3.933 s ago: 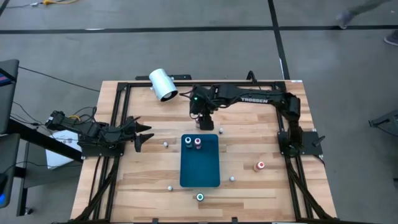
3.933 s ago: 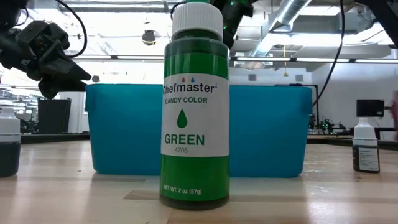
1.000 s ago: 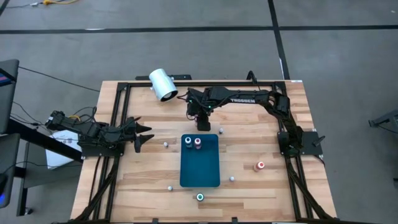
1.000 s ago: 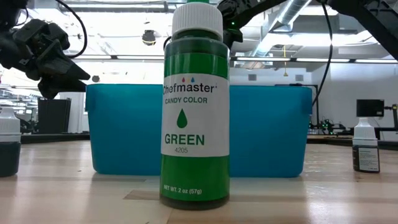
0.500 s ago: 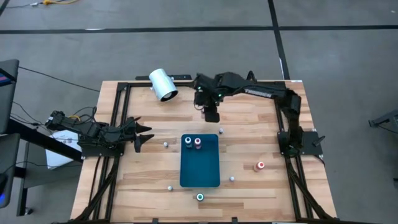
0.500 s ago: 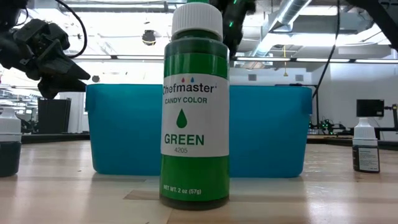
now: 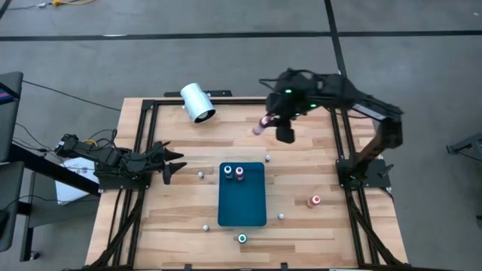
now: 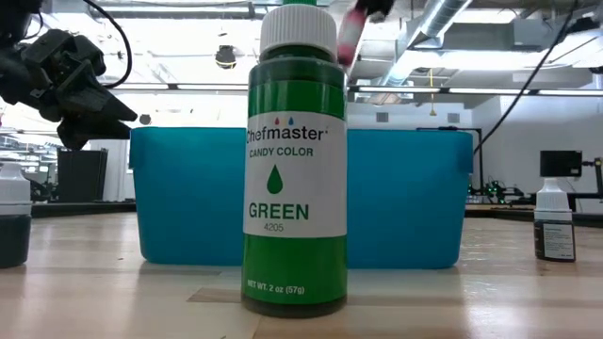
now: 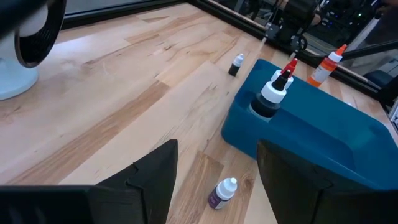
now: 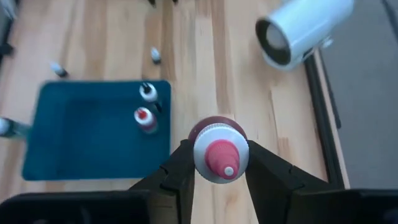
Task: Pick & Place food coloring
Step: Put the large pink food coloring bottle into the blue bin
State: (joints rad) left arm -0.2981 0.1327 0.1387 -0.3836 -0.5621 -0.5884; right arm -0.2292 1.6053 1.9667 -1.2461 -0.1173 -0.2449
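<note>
Transport step, I reckon: right gripper (image 10: 216, 167) is clamping a pink-tipped bottle (image 10: 219, 152) aloft, needing lowering onto the blue tray (image 7: 242, 202); left gripper (image 7: 172, 165) is waiting agape, left side.

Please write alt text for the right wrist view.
The right gripper holds a small pink-tipped bottle with a white cap above the wooden table. Below lie a dark blue bin containing two small bottles, and a white cylinder.
</note>
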